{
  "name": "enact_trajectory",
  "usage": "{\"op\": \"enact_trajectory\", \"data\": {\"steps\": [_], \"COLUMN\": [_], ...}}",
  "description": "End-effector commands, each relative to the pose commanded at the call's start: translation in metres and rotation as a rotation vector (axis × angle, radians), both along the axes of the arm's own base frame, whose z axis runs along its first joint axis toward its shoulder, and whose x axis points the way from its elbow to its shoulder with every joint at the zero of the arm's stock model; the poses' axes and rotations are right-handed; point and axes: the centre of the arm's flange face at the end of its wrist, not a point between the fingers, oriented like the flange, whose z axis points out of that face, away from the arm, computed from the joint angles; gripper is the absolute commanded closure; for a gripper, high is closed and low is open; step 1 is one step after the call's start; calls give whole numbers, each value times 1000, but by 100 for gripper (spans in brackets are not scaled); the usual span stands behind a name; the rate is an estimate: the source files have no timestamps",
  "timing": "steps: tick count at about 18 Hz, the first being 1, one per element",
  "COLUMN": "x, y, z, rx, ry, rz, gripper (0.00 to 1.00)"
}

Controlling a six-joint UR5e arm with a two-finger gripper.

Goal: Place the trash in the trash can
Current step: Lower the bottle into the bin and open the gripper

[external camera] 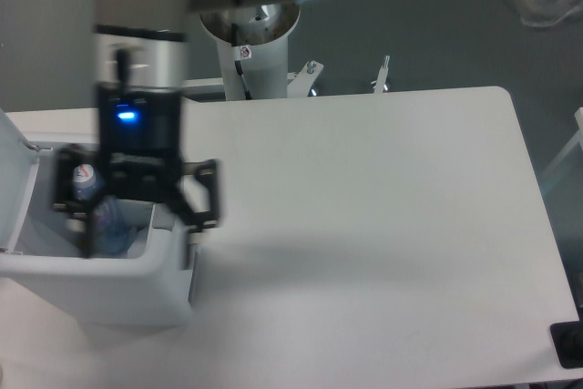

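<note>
At the table's (383, 207) left edge, the trash can (100, 293) stands with its lid (16, 179) up. The trash lies inside: the bottle (109, 225) bluish, its end (84, 179) showing a printed label. Above the can's right rim hangs the claw (141, 207), motion-blurred, fingers spread wide, holding nothing.

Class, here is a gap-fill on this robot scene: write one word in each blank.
1. The bottle lies inside the white ____.
2. The gripper has its fingers spread ____, holding nothing.
3. A small ____ light glows on the robot's wrist.
4. The bin stands at the table's ____ side in the picture.

Missing words: bin; open; blue; left
</note>
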Motion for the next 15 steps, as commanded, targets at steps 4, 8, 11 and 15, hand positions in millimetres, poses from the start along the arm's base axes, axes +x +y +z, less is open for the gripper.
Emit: {"op": "enact_trajectory", "data": {"steps": [4, 8, 11, 15], "x": [-73, -135, -153, -173], "y": [-69, -134, -158, -186], "z": [-47, -81, -89, -96], "rx": [-277, -440, -472, -490], "ry": [172, 217, 215, 202], "rz": [14, -28, -23, -6], "gripper": [0, 0, 0, 0]}}
